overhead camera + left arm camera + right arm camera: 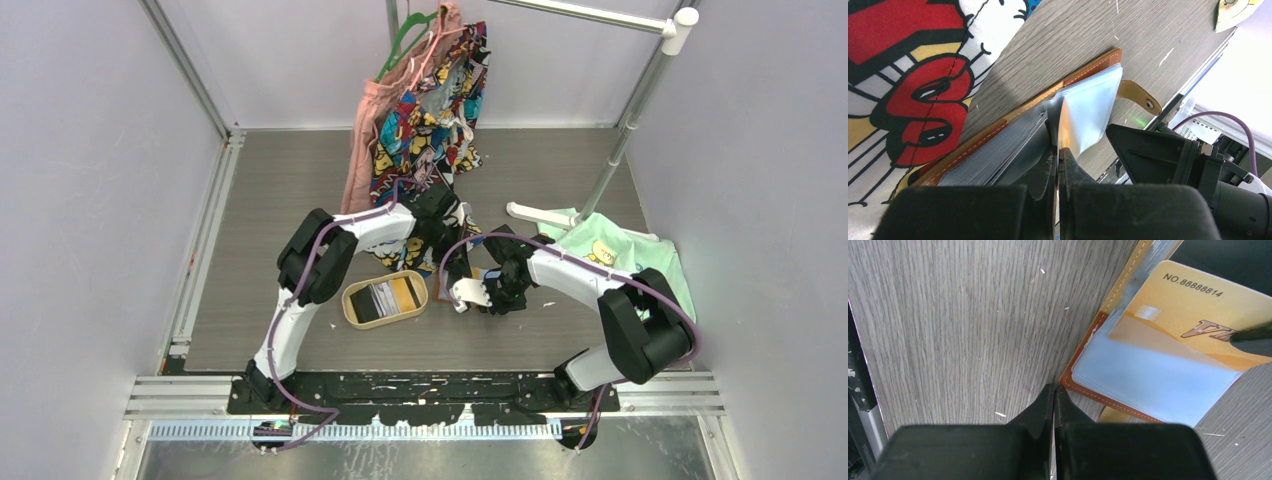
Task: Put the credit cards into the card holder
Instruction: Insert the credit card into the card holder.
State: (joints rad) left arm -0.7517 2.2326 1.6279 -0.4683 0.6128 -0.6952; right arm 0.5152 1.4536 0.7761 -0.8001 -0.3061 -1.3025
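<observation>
The tan-brown card holder [1088, 70] lies open on the grey wood table, clear sleeves [1093, 110] fanned up and snap strap [1147, 103] to the right. My left gripper [1059, 147] is shut on a yellow credit card [1064, 120], seen edge-on between the sleeves. In the right wrist view this yellow card [1193, 305] sits partly inside a clear sleeve. My right gripper [1054, 390] is shut, tips at the near corner of the holder [1108, 400]. From above, both grippers, left [458, 270] and right [488, 295], meet over the mostly hidden holder.
An oval light-wood tray [352, 305] left of the grippers holds black [366, 302], striped [385, 297] and yellow [405, 293] cards. Comic-print fabric [430, 110] hangs at the back and spreads behind the holder. A mint shirt [610, 250] and a white rack pole [620, 140] stand right.
</observation>
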